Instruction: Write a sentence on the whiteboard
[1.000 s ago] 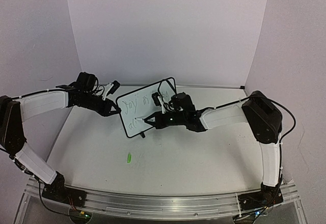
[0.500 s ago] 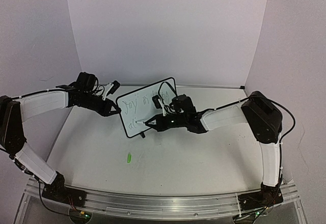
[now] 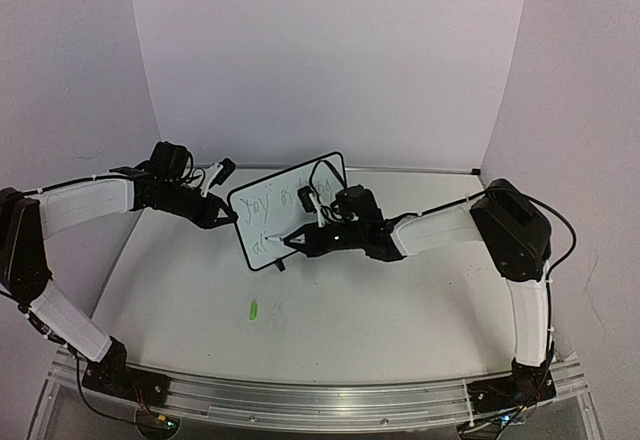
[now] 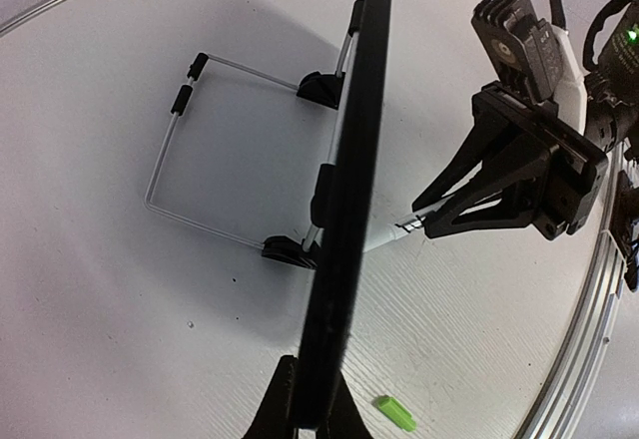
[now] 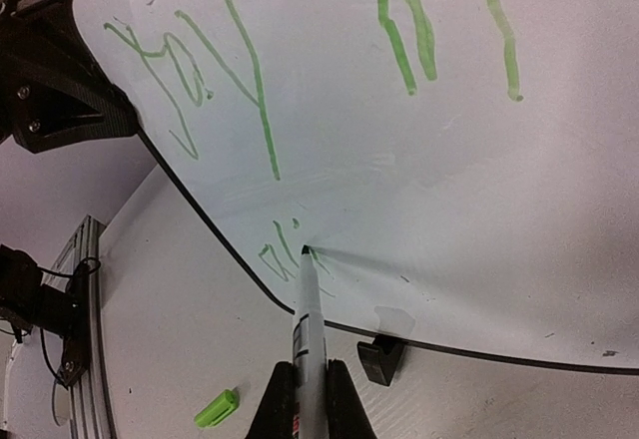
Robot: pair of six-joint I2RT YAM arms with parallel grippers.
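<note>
Heads up on what could bite you here. Your right end effector (image 5: pixel 308 399) is clamped shut on the marker (image 5: pixel 305 324). The tip touches the whiteboard (image 3: pixel 290 192) low on its left side, where the second line of the sentence (image 5: pixel 396 40) is only a couple of green letters long.

Your left end effector (image 4: pixel 310 414) is pinched shut on the board's left edge, and that looks like the main thing bracing it. The board stands tilted on its little feet (image 5: pixel 377 359), around the middle of the table (image 3: pixel 380 320) and toward the back.

Push too hard and I'd guess the board twists in that one-sided grip or skids on its feet, and the strokes go wobbly. The marker could also slide back in the right end effector. Sweeping right, that arm might smear the letters above.

No containers in view. The closest thing is the green cap (image 3: pixel 254 310), lying loose on the table in front of the board.
</note>
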